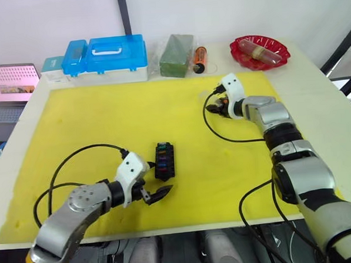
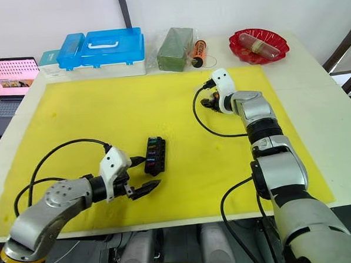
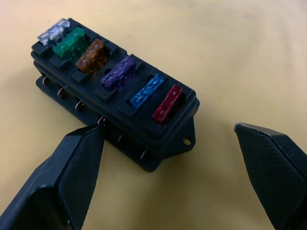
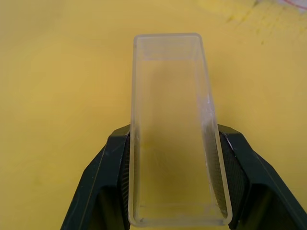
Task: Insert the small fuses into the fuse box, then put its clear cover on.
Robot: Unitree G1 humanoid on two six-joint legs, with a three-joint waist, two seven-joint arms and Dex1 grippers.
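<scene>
The black fuse box (image 1: 164, 160) lies on the yellow mat, with several small fuses (image 3: 111, 73) in clear, green, orange, purple, blue and red seated in its slots. My left gripper (image 1: 154, 195) hangs open just in front of the box, one finger (image 3: 67, 172) close to its side. Over the mat's far right part, my right gripper (image 1: 214, 109) is shut on the clear cover (image 4: 173, 129), which sticks out between its fingers (image 4: 112, 172) with the hollow side showing.
Along the table's far edge stand a blue lidded case (image 1: 108, 54), a bagged green block (image 1: 177, 55), an orange tool (image 1: 199, 58) and a red dish (image 1: 259, 51). A laptop (image 1: 9, 84) sits off the table's left. Cables loop from both wrists over the yellow mat (image 1: 92, 118).
</scene>
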